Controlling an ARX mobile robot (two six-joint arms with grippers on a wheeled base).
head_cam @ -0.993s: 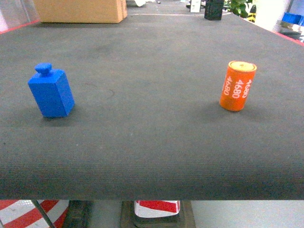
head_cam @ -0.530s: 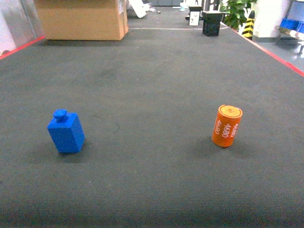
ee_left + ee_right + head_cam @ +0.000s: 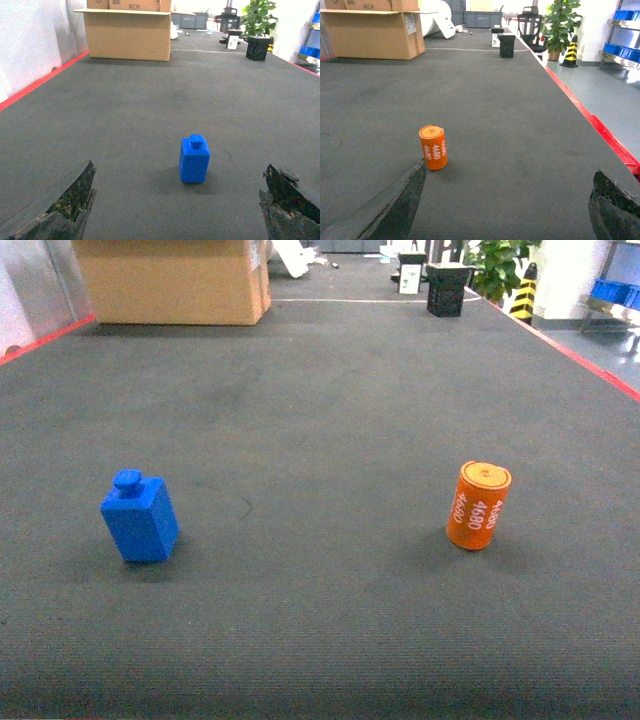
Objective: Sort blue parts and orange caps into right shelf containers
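Nearest the cameras, the left claw (image 3: 175, 210) is sitting spread wide over the dark counter (image 3: 320, 640) with nothing between its fingers, the blue part (image 3: 194, 160) standing upright just ahead of it, while the right claw (image 3: 507, 210) is likewise gaping and empty, the orange cap (image 3: 433, 147) standing beside its left finger (image 3: 395, 205). In the head view the part (image 3: 140, 518) is standing at the left and the cap (image 3: 478, 505) well apart at the right. Farther back a box (image 3: 170, 280) is resting on the counter's far left, and beyond the right edge blue crates (image 3: 625, 50) are sitting on a shelf.
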